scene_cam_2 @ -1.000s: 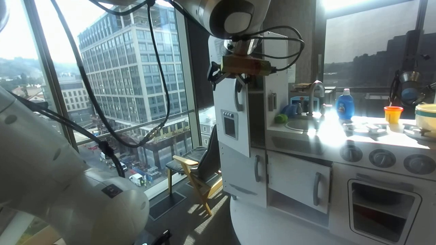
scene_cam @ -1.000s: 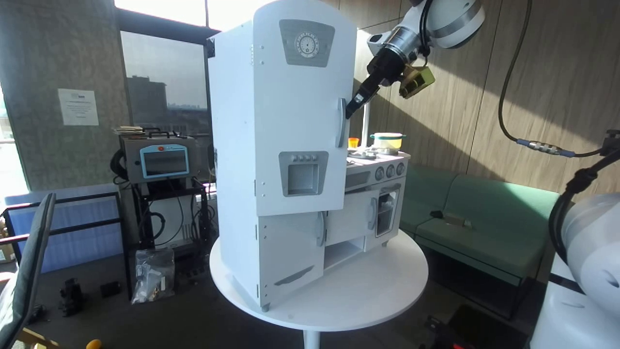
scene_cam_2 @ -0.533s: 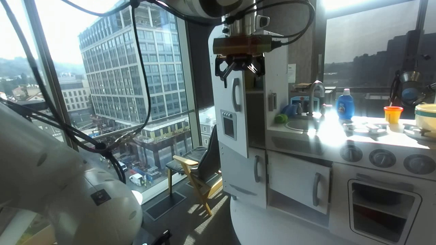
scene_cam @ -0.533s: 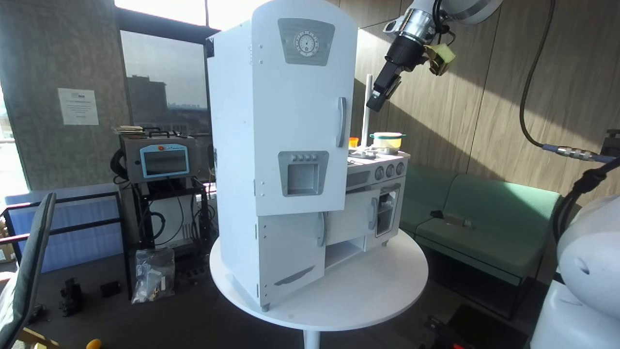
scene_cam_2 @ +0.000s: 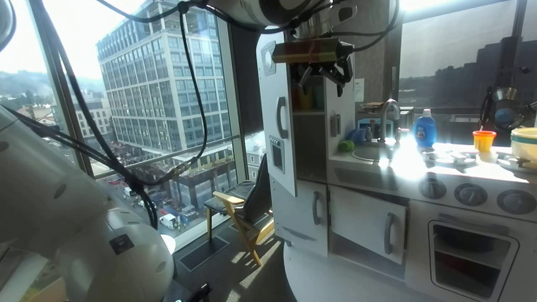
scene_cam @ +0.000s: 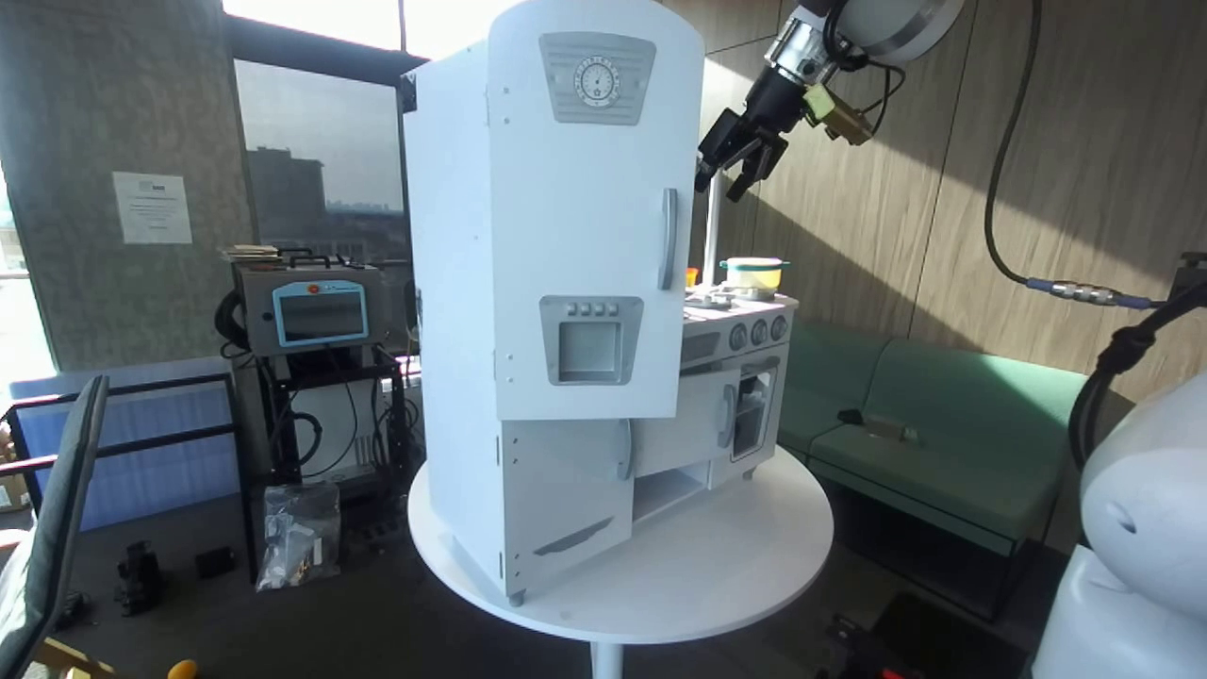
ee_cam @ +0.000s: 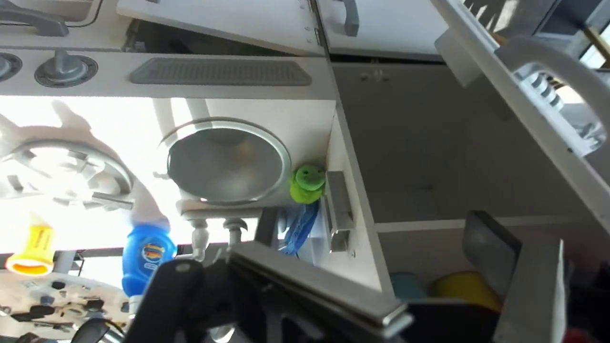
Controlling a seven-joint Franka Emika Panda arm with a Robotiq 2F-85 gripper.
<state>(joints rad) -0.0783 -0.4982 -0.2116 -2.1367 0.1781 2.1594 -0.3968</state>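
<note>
Toy fridge door [scene_cam: 589,212] already partway open, not fully.
Empty gripper [scene_cam: 719,189], fingers spread, hovers near it; a yellow item [ee_cam: 463,286] sits inside.

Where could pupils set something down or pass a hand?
Round table: bare between the lower cupboard door and near rim. Low in the fridge, between fridge door and side wall, a hand may pass; above, the gripper crowds it. Also crowded: countertop, with blue bottle and orange cup.
</note>
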